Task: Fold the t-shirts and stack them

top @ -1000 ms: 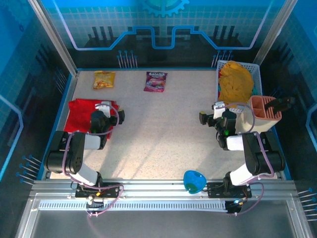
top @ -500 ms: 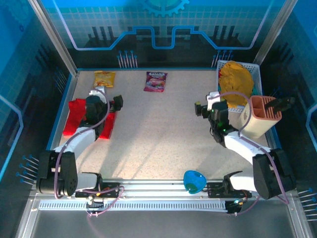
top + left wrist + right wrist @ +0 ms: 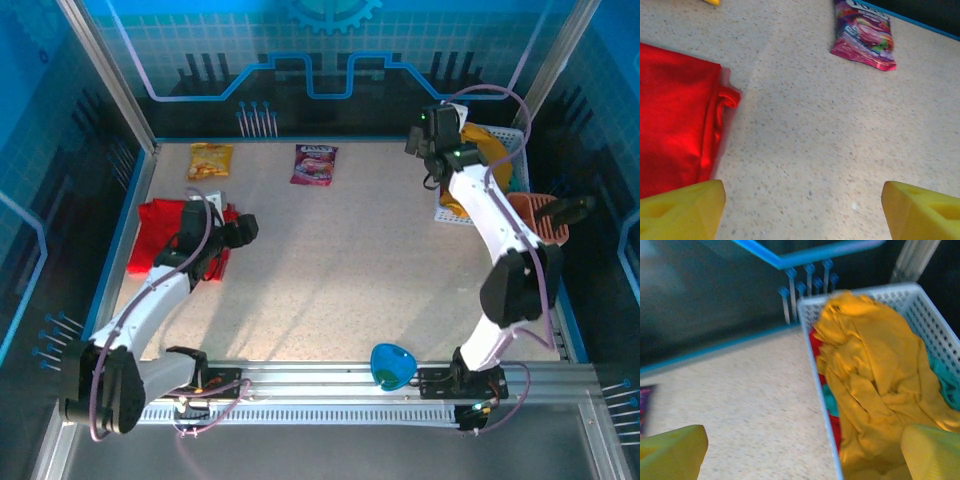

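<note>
A bright red t-shirt lies folded at the table's left side, and its right edge shows in the left wrist view. My left gripper hovers just right of it over bare table, open, with nothing between its yellow fingertips. A mustard-yellow t-shirt lies crumpled in a white basket at the far right. My right gripper is raised at the basket's left rim, open and empty, with the yellow t-shirt just to its right.
A yellow snack packet and a purple one lie at the table's back. Red and teal cloth shows under the yellow shirt. A peach holder stands near the basket. A blue object sits at the near edge.
My right arm has swung from the near right up and back to the basket's left rim. My left gripper has risen, still just right of the red t-shirt.
</note>
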